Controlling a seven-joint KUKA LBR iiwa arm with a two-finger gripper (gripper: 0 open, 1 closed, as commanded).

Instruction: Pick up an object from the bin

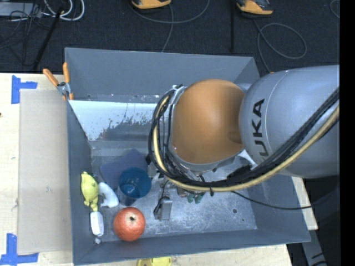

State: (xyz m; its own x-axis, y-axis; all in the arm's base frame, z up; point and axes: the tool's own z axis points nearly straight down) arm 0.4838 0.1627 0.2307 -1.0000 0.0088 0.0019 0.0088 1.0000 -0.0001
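**Several small things lie at the bin's left, with the gripper low beside them**

Six loose things are gathered in the lower-left part of the grey metal bin [166, 76], and the gripper [162, 210] is down close to the floor just to their right. The arm [294, 126] comes in from the right, its wrist under a rounded orange cover [205, 121] with yellow and black cables [158, 143] looped round it.

Nearest the gripper are two things. The blue cup [133, 183] stands upright up and to its left, a round, deep-blue vessel with its open mouth facing upward. The red apple [129, 224] lies to the gripper's lower left. It is round and glossy red, with a paler orange patch and a small dark dimple on top. It sits just below the cup, near the bin's front wall. The gripper is beside both and over neither.

Whether the gripper is spread or closed cannot be told, since the wrist hides much of it.

Further left, a small yellow toy [89, 188] lies against the left wall. A curved white piece [107, 195] lies just beside the toy, and a short white tube [96, 223] lies below them, close to the apple.
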